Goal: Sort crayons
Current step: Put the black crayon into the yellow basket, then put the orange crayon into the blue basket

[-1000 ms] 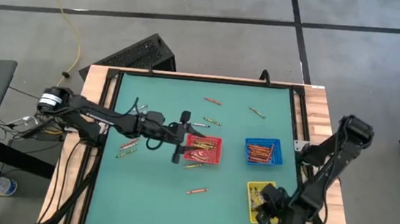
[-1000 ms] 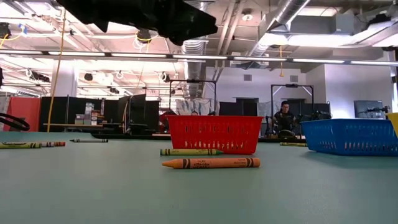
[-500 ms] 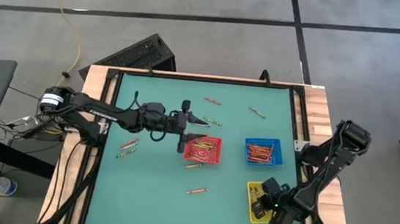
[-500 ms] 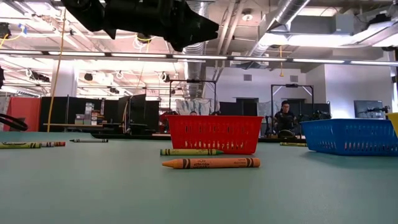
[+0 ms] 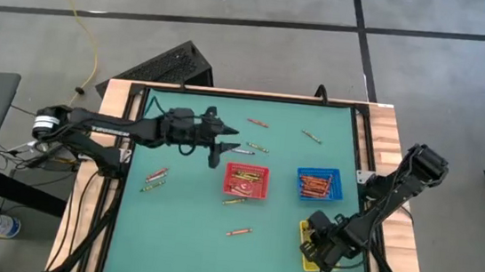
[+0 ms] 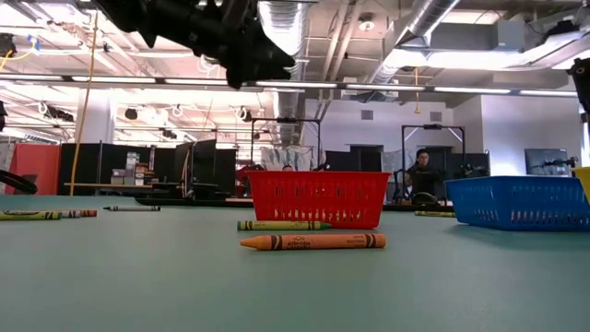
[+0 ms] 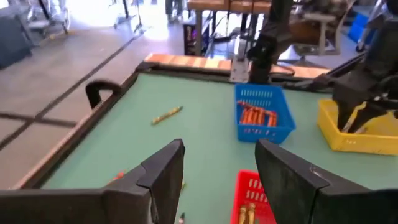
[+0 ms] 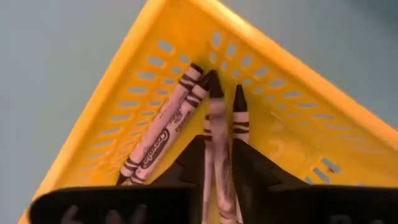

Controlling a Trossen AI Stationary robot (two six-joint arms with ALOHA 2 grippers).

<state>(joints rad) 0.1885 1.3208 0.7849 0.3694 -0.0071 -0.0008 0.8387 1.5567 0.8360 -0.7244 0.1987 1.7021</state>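
Since the earlier frame, the left gripper (image 5: 221,148) is sitting farther back on the desk (image 5: 191,211), off the red tray (image 5: 246,180), and the right gripper (image 5: 311,238) is now reaching over the yellow tray (image 5: 306,258) from its near right corner.

From above, the left fingers are spreading apart and carrying nothing, while loose crayons are lying scattered: 1 orange crayon (image 5: 238,232) near the front, several crayons (image 5: 156,178) on the left, more toward the back. Orange crayons are filling the blue tray (image 5: 319,184).

At desk height, the orange crayon (image 6: 312,242) and a green crayon (image 6: 282,225) are showing in front of the red tray (image 6: 318,198), with only a dark arm overhead; the yellow tray is nearly cut off at the edge.

Looking along the right wrist, a pale crayon (image 8: 217,155) is lying between the right fingers (image 8: 185,163), which are parting, beside other pale crayons (image 8: 160,134) in the yellow tray (image 8: 124,112). Whether the fingers are touching it is hard to make out.

Through the left wrist camera, the left fingers (image 7: 163,168) are standing wide apart above the desk.
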